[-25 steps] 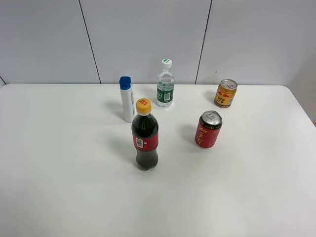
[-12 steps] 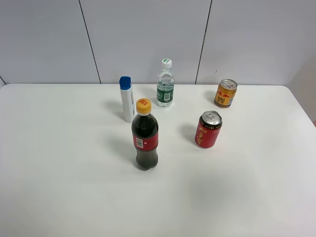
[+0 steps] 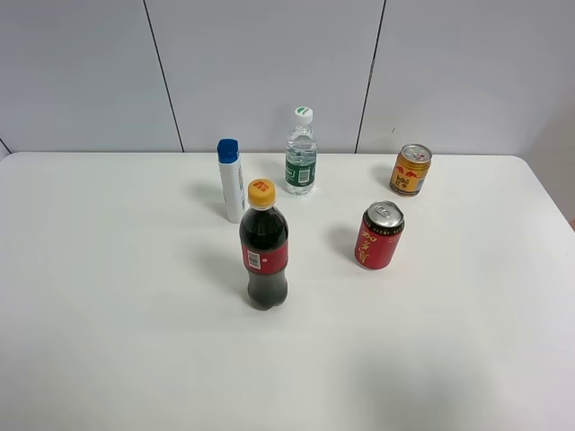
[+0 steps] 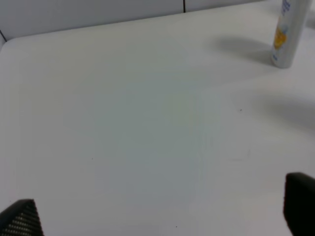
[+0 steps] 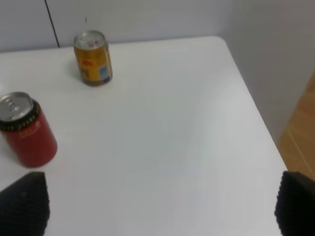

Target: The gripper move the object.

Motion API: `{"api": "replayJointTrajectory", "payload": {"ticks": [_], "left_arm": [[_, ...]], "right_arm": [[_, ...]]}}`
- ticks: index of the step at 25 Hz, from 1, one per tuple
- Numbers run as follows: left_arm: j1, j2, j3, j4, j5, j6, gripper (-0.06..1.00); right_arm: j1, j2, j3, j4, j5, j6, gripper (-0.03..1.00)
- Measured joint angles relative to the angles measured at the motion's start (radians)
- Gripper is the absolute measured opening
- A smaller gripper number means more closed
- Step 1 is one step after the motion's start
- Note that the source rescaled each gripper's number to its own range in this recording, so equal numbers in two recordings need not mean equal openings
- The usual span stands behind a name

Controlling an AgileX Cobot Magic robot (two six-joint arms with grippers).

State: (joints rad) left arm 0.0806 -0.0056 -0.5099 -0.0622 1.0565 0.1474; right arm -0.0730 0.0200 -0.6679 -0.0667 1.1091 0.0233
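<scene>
Here is the white surface [image 3: 108, 341] from the high camera, five things standing upright on it and neither arm in that view. The small water bottle [image 3: 301, 153] — clear, green label, white cap — stands close to the far edge, about midway along it, with nothing touching it. Just beside it, toward the left edge, is the white tube with the blue cap [image 3: 231, 180]. Nearer the middle of the surface stands the dark cola bottle with the yellow cap [image 3: 263, 245], apart from both. Over toward the right edge, a gold can [image 3: 410, 170] sits near the far edge and a red can [image 3: 380, 235] stands a little nearer the centre.

The left wrist camera shows the left gripper [image 4: 162, 216] above bare surface, its two dark fingers [image 4: 19, 221] spread wide with nothing between them; the white tube stands well off. The right gripper [image 5: 157, 206] hangs over the right part of the surface — its fingers [image 5: 24, 206] also stand wide apart, holding nothing, with the red can well beyond and below them and the gold can farther off near the far edge.
</scene>
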Motion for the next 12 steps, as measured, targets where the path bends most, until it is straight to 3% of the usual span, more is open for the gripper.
{"api": "replayJointTrajectory", "payload": {"ticks": [12], "left_arm": [[0.000, 0.000, 0.000, 0.000, 0.000, 0.000, 1.00]], "right_arm": [[0.000, -0.023, 0.141, 0.012, -0.067, 0.000, 0.81]]}}
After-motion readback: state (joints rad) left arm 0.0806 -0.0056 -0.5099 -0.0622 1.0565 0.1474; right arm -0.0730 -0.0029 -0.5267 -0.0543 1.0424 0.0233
